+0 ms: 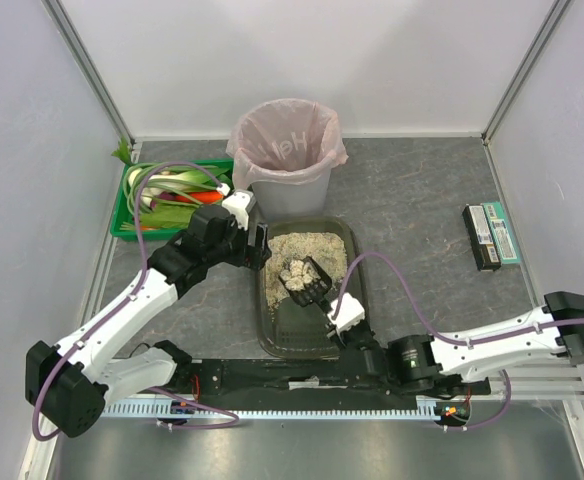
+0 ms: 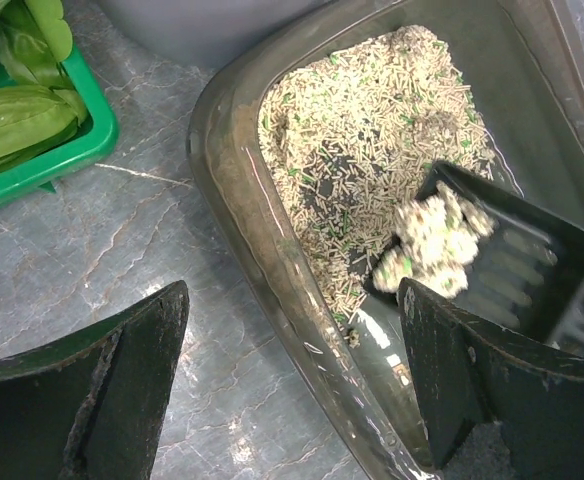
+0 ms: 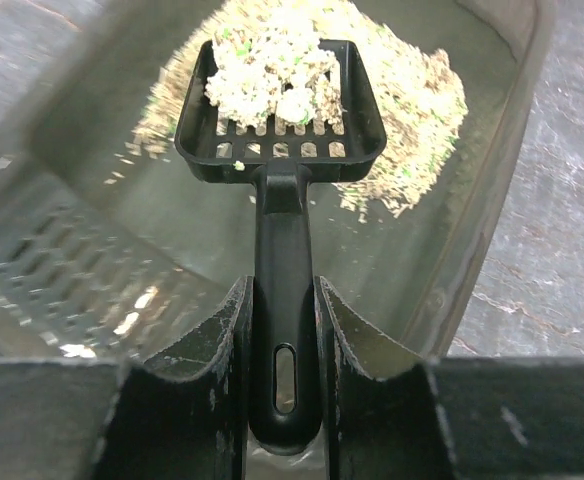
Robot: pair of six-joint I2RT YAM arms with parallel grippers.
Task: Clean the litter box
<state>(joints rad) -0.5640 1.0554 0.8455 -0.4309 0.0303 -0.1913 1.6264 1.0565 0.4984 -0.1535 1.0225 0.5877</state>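
The dark olive-grey litter box [image 1: 355, 290] lies in the middle of the table, with beige litter [image 1: 307, 248] heaped at its far end. My right gripper [image 1: 334, 318] is shut on the handle [image 3: 284, 280] of a black slotted scoop [image 3: 282, 110]. It holds the scoop above the tray floor with pale clumps [image 3: 272, 75] on it. My left gripper [image 2: 292, 300] is open and hovers above the box's left rim [image 2: 272, 270]. The scoop also shows in the left wrist view [image 2: 512, 260].
A grey bin with a pink bag [image 1: 287, 150] stands just behind the litter box. A green crate of vegetables [image 1: 167, 200] is at the back left. Two small boxes [image 1: 492, 235] lie at the right. Walls enclose the table on three sides.
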